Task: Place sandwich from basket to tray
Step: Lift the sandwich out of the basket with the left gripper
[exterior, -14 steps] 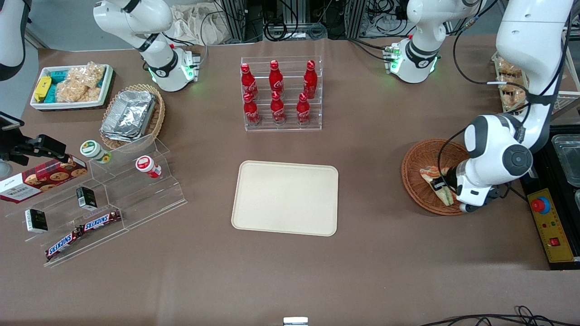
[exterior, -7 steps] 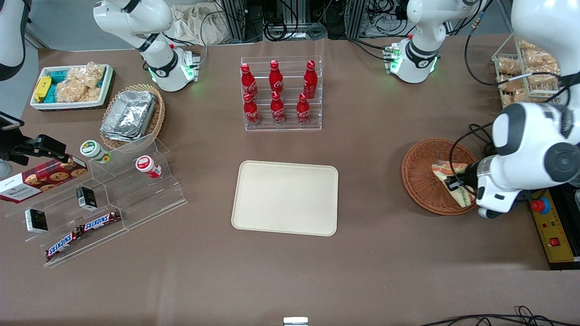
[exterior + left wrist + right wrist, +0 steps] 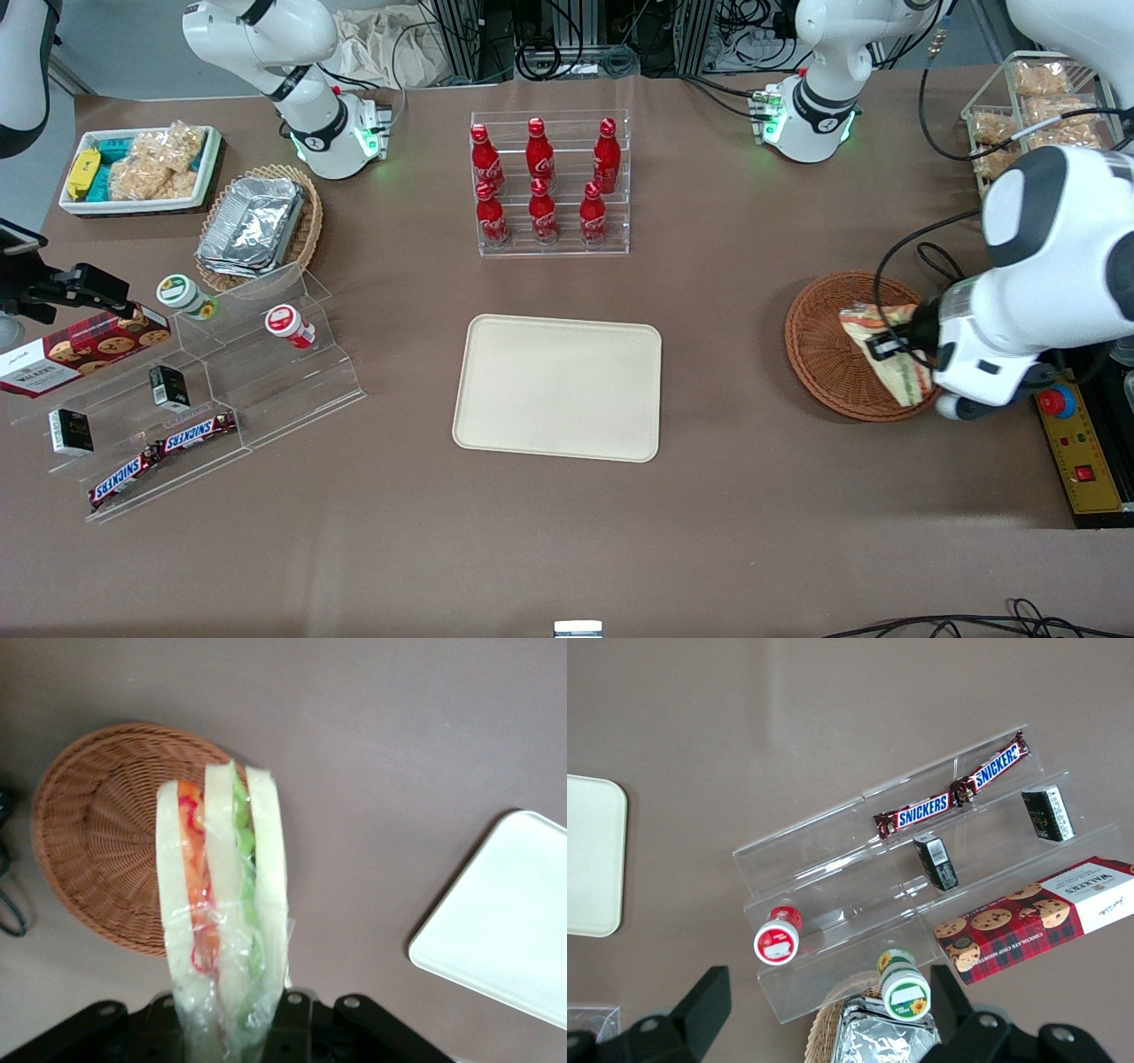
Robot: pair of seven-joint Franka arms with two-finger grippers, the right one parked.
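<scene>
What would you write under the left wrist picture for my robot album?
The gripper holds the wrapped sandwich lifted above the wicker basket, with the tray waiting nearby.

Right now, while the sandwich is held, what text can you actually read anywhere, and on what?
"SNICKERS": on each of two bars on the clear tiered stand.
"WALKERS": on the red cookie box; its smaller print is unreadable.
Coca-Cola script: on the red bottles, only partly legible.
Small black boxes, two jar lids: print too small.
Sandwich, held by the gripper over the basket; tray: no text.
</scene>
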